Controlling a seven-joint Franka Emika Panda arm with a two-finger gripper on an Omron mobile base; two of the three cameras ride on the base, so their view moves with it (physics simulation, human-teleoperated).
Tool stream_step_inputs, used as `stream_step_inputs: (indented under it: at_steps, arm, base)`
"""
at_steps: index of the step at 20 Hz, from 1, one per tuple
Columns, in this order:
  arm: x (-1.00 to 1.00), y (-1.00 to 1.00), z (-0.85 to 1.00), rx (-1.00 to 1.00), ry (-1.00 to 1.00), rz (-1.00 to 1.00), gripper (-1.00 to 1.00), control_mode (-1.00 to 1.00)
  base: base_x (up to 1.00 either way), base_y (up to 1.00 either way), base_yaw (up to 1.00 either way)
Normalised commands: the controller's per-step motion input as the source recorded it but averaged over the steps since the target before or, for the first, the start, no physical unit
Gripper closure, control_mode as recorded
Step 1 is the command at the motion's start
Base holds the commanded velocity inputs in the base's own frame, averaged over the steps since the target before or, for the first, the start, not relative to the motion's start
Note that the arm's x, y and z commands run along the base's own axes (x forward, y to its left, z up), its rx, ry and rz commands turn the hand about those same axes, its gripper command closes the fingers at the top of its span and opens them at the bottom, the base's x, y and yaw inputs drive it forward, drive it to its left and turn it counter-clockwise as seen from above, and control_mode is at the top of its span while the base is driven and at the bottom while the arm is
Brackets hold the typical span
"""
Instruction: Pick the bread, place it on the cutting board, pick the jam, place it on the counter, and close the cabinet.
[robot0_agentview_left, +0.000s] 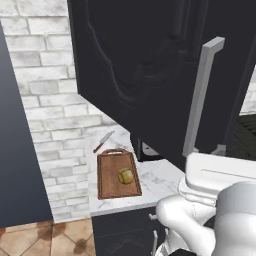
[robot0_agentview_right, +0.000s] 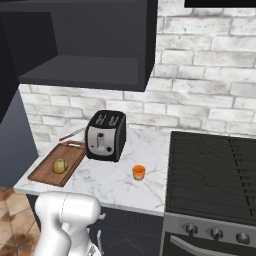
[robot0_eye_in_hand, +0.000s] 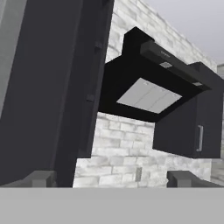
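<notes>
Overhead, the dark cabinet door with its ornate raised panel hangs open. My gripper is spread wide beside it, holding nothing. Below, on the veined marble counter, the rimmed wooden cutting board carries the round bread; the orange jam stands near the toaster.

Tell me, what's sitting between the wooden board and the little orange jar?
The toaster, black and silver, stands on the counter between the cutting board and the jam, set a little farther back. The right base view shows this.
</notes>
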Motion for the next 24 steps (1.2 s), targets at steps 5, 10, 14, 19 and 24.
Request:
stream_step_inputs:
  at_steps: [5,10,14,19,24]
  arm:
    - [0.00,-0.31,-0.27,0.00,-0.14,-0.14,-1.00,-1.00]
    - [0.02,-0.18,-0.34,-0.01,-0.13,-0.16,-1.00,-1.00]
    - [0.42,-0.10,-0.29,0.00,-0.03,-0.08,-1.00,-1.00]
    - [0.43,-0.01,-0.34,0.00,-0.01,-0.01,-1.00,-1.00]
    - [0.58,0.00,-0.37,0.00,0.00,0.00,-1.00,-1.00]
  base:
    - [0.00,0.00,0.00]
    - [0.00,0.00,0.00]
    - [0.00,0.00,0.00]
    - [0.00,0.00,0.00]
    - [0.00,0.00,0.00]
